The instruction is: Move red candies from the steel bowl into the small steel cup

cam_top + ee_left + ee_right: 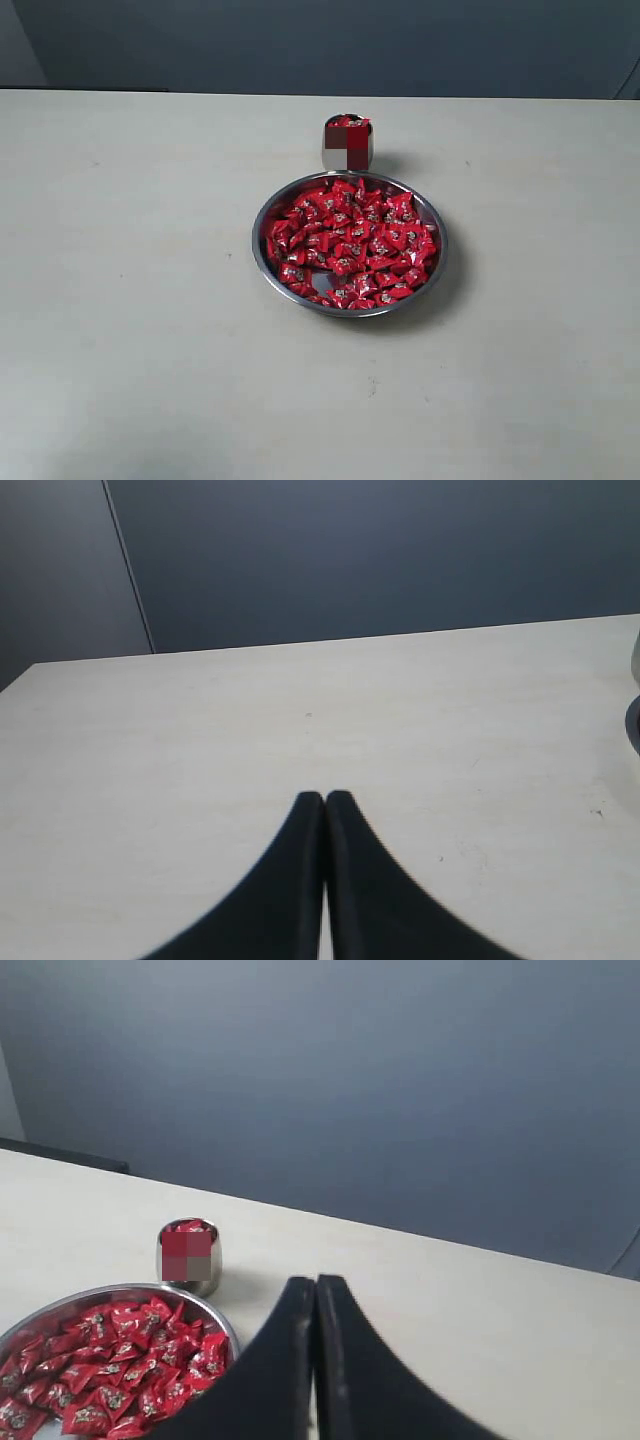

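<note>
**Both grippers shut and empty; bowl full, cup topped with red**

The pale table (120,300) fills most of the exterior view, and the steel bowl (257,240) sits on it a little right of the middle. That bowl is the marker for everything else. Beyond the bowl, past the table's far edge, a dull blue-grey wall (330,40) closes the scene.

The bowl is wide, shallow and round, and its thin rim shines all the way around. It sits flat on the table.

Neither arm shows in the exterior view. In its own wrist view the left gripper (324,798) has its two dark fingers pressed together with nothing between them. It hangs over bare table, away from the bowl. The right gripper (316,1282) is closed in the same way, tip against tip, and it grips nothing. It is poised above the table off to one side of the bowl, and its camera shows both the bowl's rim (120,1290) and the cup (188,1260).

The small steel cup (347,145) stands upright just beside the bowl's far rim. Whether the two touch cannot be told. Part of the cup's side is blurred over, and red wrappers are heaped level with its mouth.

The red candies (350,240) lie in a loose, glossy layer across nearly the whole floor of the bowl. One small patch of bare steel shows near the bowl's front left. The pale marks on the candies can only just be made out.
</note>
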`<state>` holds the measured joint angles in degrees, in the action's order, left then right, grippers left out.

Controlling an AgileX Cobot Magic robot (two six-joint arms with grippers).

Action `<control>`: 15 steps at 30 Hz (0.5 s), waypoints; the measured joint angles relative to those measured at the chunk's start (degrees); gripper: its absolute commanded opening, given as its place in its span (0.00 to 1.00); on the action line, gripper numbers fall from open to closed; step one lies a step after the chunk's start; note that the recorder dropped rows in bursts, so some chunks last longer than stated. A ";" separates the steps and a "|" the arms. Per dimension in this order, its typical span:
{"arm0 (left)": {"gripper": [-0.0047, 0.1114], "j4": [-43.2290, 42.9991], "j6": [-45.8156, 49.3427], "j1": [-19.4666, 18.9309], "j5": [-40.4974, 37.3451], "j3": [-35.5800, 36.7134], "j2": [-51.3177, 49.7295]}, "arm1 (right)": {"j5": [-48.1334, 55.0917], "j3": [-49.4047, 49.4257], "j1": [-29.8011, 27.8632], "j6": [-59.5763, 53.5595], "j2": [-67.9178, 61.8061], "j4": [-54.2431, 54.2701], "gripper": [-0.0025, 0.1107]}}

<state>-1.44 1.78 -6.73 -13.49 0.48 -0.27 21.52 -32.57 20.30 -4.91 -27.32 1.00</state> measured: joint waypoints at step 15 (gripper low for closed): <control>0.04 0.00 0.00 0.00 0.00 0.00 0.00 | 2.45 0.00 0.00 0.00 -1.92 2.45 0.01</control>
<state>-1.44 1.78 -6.73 -13.49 0.48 -0.27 23.97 -32.57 20.30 -4.91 -29.25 3.45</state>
